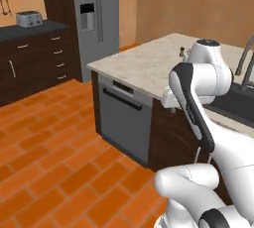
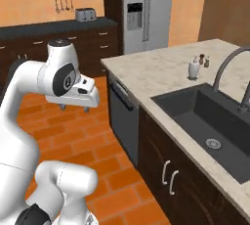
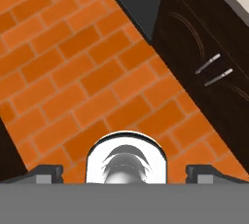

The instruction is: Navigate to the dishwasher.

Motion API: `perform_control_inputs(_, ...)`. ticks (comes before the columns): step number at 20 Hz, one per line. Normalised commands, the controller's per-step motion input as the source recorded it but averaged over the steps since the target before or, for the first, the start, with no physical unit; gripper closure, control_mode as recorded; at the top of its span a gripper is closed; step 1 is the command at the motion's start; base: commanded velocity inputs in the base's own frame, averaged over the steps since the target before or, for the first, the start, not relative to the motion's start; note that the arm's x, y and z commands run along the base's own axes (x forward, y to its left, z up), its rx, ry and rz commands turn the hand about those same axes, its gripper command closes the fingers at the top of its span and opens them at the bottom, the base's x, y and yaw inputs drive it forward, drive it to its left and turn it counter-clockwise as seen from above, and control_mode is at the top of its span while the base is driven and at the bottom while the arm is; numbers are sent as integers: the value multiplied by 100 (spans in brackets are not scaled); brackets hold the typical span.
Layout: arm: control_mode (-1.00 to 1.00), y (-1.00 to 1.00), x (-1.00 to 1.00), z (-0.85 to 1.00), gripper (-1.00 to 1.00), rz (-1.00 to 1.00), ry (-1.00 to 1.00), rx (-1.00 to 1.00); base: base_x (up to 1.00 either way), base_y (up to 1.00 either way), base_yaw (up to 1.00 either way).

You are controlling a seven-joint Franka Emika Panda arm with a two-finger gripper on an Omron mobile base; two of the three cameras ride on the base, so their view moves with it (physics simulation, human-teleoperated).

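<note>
Brick floor (image 1: 44,162), orange, runs from the base to the far wall; no obstacles on it between base and target.

Fridge (image 1: 96,16), tall grey double-door, stands at the far end, past the island corner. Not the target.

Island desk (image 2: 161,72), pale stone top with a dark sink (image 2: 215,126) and curved faucet (image 2: 229,65); a small white bottle (image 2: 194,67) sits near the sink's far edge.

Dishwasher (image 1: 124,123) is built into the island's floor-facing side, just under the desk's near corner, beside the dark cabinet doors (image 2: 168,175). Flat grey front faces out over the brick floor, toward the far dark cabinets. Its bar handle (image 1: 121,98) runs horizontally along the top of the door, parallel to the desk edge; the front itself is roughly as tall as it is wide. In the hand view a dark grey wedge at top is probably its front seen obliquely.

Arm folded high over the base. Gripper (image 3: 124,172) points down at the floor; fingertips sit far apart at the view's bottom corners, so spread wide, nothing between them.

Judgement: base is near but offset to the sink side, not squared to the door. Risks: driving on too close to the island could clip the cabinet fronts; stopping here leaves the cabinets, not the dishwasher, ahead
</note>
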Motion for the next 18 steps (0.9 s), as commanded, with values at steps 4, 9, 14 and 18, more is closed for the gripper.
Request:
perform_control_inputs(4, 100, 0, 0, 0, -100, 0, 0, 0, 100, 66, -49)
perform_control_inputs(9, 100, 0, 0, 0, -100, 0, 0, 0, 97, 67, -49)
perform_control_inputs(14, 100, 0, 0, 0, -100, 0, 0, 0, 49, 73, -42)
perform_control_inputs(18, 100, 0, 0, 0, -100, 0, 0, 0, 24, 69, -38)
